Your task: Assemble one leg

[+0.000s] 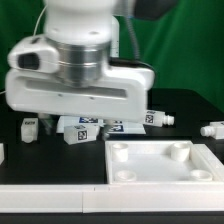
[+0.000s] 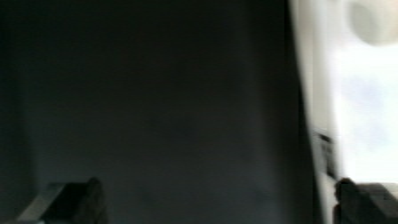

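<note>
Several small white legs with marker tags lie in a row on the black table in the exterior view: one at the left (image 1: 29,126), one in the middle (image 1: 80,132), one further right (image 1: 155,118) and one at the far right (image 1: 212,129). The arm's big white hand (image 1: 80,92) hangs in front of the row and hides part of it. In the wrist view my gripper (image 2: 217,205) is open and empty, with its two dark fingertips (image 2: 75,202) wide apart over bare black table. No leg shows between them.
The large flat white tray-like piece (image 1: 200,172) with round corner sockets lies at the front right. A blurred white part (image 2: 359,80) fills one edge of the wrist view. A white bar (image 1: 50,198) runs along the front edge.
</note>
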Tool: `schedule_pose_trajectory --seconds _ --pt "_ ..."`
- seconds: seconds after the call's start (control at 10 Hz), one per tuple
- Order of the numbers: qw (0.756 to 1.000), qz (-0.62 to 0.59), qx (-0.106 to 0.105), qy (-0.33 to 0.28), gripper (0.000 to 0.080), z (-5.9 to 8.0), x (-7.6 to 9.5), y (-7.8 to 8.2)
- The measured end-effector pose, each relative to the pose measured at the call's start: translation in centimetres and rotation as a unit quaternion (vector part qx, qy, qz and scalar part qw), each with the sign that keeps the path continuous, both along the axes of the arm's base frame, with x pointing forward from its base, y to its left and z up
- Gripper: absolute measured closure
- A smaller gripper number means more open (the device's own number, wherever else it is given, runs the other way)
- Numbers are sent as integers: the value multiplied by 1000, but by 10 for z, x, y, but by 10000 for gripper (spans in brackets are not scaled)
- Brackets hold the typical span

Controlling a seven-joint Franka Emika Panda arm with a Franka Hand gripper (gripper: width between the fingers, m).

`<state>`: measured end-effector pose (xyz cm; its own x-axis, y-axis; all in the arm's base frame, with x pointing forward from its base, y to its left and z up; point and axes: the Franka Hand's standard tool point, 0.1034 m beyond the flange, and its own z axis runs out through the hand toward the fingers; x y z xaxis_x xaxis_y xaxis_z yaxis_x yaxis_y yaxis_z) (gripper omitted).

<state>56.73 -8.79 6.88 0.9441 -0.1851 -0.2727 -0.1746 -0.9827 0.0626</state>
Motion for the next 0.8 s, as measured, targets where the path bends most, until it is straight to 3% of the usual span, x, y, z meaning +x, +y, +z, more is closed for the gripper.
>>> schedule_pose_trajectory --seconds 0.1,0.6,0.8 --pt "1000 -13 0 13 151 1 -6 -11" --pt "999 -32 -4 13 151 -2 -7 -7" --pt "983 -178 -19 35 151 -5 -31 -10"
